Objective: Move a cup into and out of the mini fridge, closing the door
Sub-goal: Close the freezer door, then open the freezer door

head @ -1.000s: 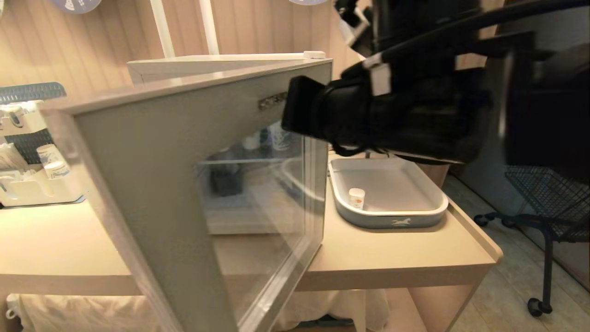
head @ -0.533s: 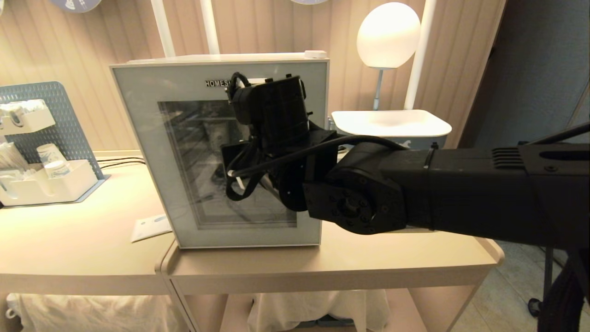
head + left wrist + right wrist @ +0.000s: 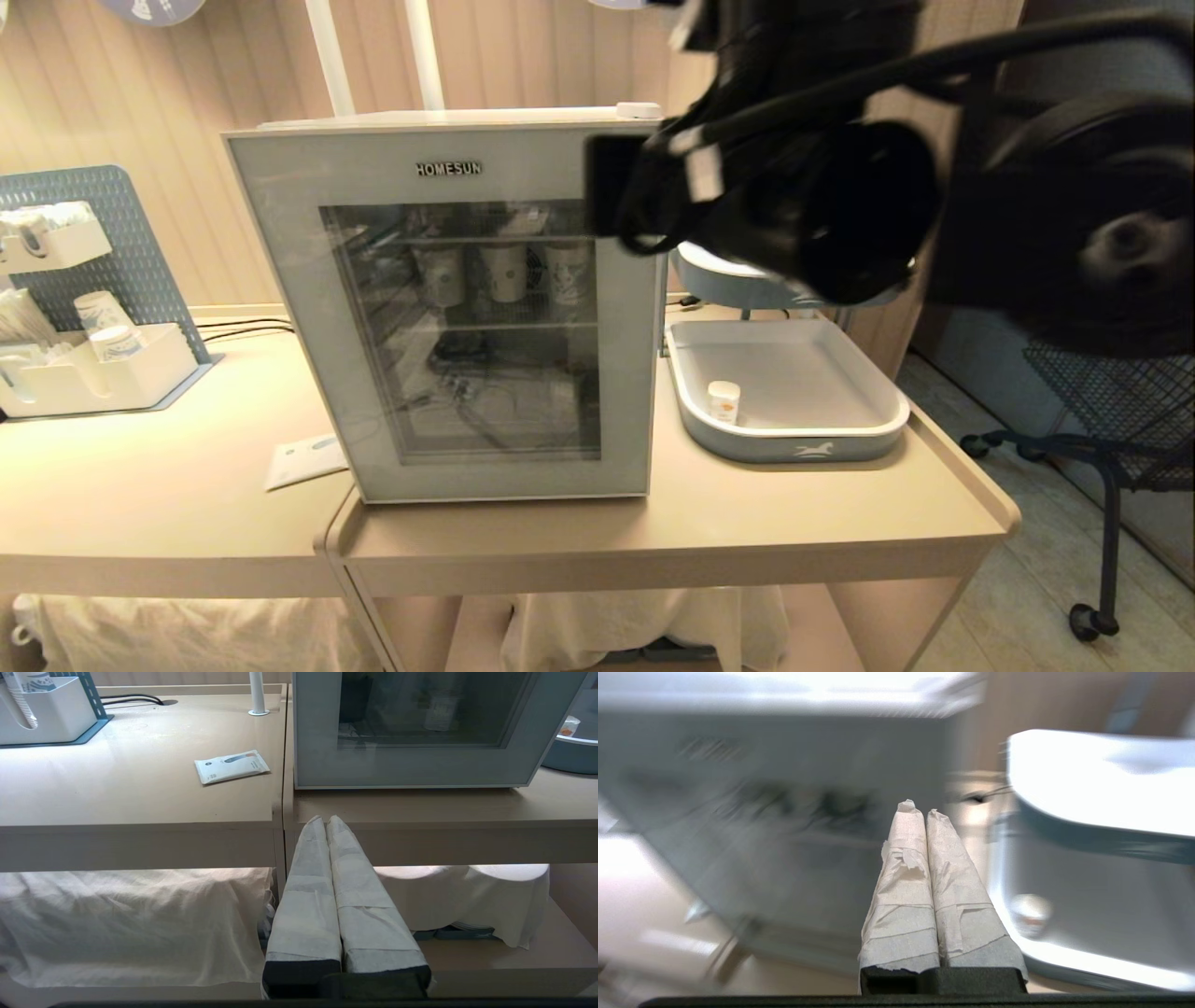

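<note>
The mini fridge [image 3: 280, 243] stands on the table with its door [image 3: 364, 401] shut flat against the front. The cup [image 3: 722, 401], a tiny white pot with an orange mark, stands in the grey tray [image 3: 794, 450] right of the fridge. My right arm [image 3: 822, 205] hangs blurred above the tray, clear of the door. In the right wrist view the right gripper [image 3: 923, 807] is shut and empty, with the fridge [image 3: 761, 812] on one side and the cup [image 3: 1029, 910] on the other. The left gripper [image 3: 325, 820] is shut, parked below the table's front edge [image 3: 420, 835].
Three tall paper cups [image 3: 504, 271] stand on a shelf inside the fridge. A white organizer with a blue pegboard [image 3: 84, 373] sits far left, and a flat white packet [image 3: 303, 459] lies beside the fridge. A wire cart [image 3: 1111, 401] stands to the right.
The door, swung wide open a second ago, is now shut. My right arm was across the door front half a second ago and has since drawn back up to the right.
</note>
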### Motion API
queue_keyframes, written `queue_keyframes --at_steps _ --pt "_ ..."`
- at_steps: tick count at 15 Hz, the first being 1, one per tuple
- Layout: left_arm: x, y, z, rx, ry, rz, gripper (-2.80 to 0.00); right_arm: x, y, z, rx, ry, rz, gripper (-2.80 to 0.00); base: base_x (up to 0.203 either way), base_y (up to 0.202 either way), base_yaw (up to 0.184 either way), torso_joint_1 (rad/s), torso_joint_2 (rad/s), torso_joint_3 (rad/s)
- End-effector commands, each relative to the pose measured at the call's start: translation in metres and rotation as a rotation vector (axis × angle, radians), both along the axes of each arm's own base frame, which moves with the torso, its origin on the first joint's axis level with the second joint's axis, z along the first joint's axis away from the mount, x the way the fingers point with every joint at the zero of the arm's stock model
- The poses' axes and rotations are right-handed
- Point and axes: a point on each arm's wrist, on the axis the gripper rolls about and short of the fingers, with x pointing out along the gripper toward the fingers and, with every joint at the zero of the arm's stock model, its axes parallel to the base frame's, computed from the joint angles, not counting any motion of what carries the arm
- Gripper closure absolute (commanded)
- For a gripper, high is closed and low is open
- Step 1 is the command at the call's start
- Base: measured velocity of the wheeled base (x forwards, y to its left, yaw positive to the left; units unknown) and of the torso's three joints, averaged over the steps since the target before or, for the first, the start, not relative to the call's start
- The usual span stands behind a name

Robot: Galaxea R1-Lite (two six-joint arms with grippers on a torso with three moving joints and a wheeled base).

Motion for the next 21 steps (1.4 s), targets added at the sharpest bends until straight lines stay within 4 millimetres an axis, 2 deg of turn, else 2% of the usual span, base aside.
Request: queue_keyframes --at_steps 1,3,4,5,7,9,11,12,14,16,18,19,21 --pt "0.0 0.0 0.0 -0.001 0.0 -0.001 0.0 -0.046 -0.1 0.067 0.127 -0.118 -0.171 0.0 0.0 0.0 0.0 0.0 0.0 0.0" --pt "0.0 0.0 0.0 0.0 0.0 -0.001 0.0 -0.089 -0.177 0.084 0.172 -0.178 -0.357 0.0 0.0 0.0 0.0 0.0 0.0 0.0" --pt "0.0 0.0 0.0 0.0 0.0 0.0 0.0 -0.118 -0.21 0.083 0.191 -0.205 -0.443 0.0 0.0 0.0 0.0 0.0 0.0 0.0" --pt "0.0 0.0 0.0 -0.001 0.0 0.001 0.0 -0.152 -0.241 0.076 0.206 -0.233 -0.531 0.0 0.0 0.0 0.0 0.0 0.0 0.0" --pt "0.0 0.0 0.0 0.0 0.0 0.001 0.0 -0.214 -0.286 0.047 0.211 -0.287 -0.724 0.0 0.0 0.0 0.0 0.0 0.0 0.0" --pt "0.0 0.0 0.0 0.0 0.0 0.001 0.0 -0.264 -0.306 0.002 0.174 -0.321 -0.924 0.0 0.0 0.0 0.0 0.0 0.0 0.0" --pt "0.0 0.0 0.0 0.0 0.0 0.001 0.0 -0.301 -0.309 -0.046 0.131 -0.345 -1.035 0.0 0.0 0.0 0.0 0.0 0.0 0.0" --pt "0.0 0.0 0.0 0.0 0.0 0.001 0.0 -0.313 -0.307 -0.071 0.101 -0.348 -1.083 0.0 0.0 0.0 0.0 0.0 0.0 0.0" --pt "0.0 0.0 0.0 0.0 0.0 0.001 0.0 -0.328 -0.303 -0.122 0.05 -0.361 -1.087 0.0 0.0 0.0 0.0 0.0 0.0 0.0" --pt "0.0 0.0 0.0 0.0 0.0 0.001 0.0 -0.31 -0.298 -0.174 0.009 -0.334 -1.012 0.0 0.0 0.0 0.0 0.0 0.0 0.0" --pt "0.0 0.0 0.0 0.0 0.0 0.001 0.0 -0.28 -0.292 -0.216 -0.042 -0.316 -0.774 0.0 0.0 0.0 0.0 0.0 0.0 0.0" --pt "0.0 0.0 0.0 0.0 0.0 0.0 0.0 -0.272 -0.29 -0.233 -0.066 -0.283 -0.687 0.0 0.0 0.0 0.0 0.0 0.0 0.0" --pt "0.0 0.0 0.0 0.001 0.0 -0.001 0.0 -0.266 -0.284 -0.247 -0.095 -0.223 -0.422 0.0 0.0 0.0 0.0 0.0 0.0 0.0"
